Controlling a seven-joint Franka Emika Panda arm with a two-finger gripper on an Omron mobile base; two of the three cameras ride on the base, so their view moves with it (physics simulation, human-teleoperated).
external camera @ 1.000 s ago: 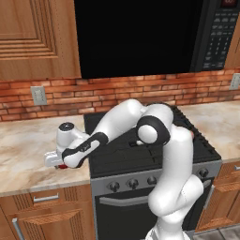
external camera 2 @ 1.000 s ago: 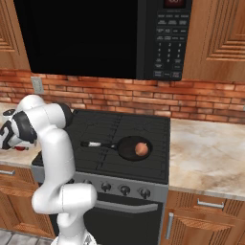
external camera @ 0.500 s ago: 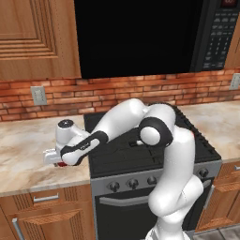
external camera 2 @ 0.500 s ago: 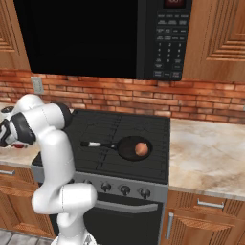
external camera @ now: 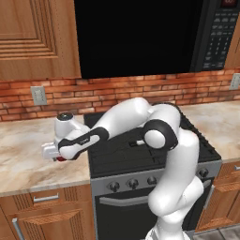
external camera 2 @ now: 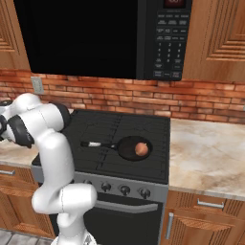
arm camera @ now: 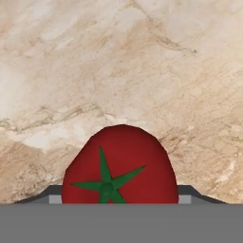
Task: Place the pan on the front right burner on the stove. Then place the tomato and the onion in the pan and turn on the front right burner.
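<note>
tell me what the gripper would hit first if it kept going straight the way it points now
Most likely the marble counter, as the tomato is already held between the fingertips of the gripper.

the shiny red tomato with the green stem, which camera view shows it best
The hand view: the shiny red tomato shows large and close, held between the fingers above the beige marble counter, green stem star facing the camera. The left base view gives a red sliver under the gripper.

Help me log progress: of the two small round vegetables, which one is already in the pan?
The onion, the tan-pink ball, lies in the pan on the stove. The red tomato is held above the counter by the gripper.
</note>
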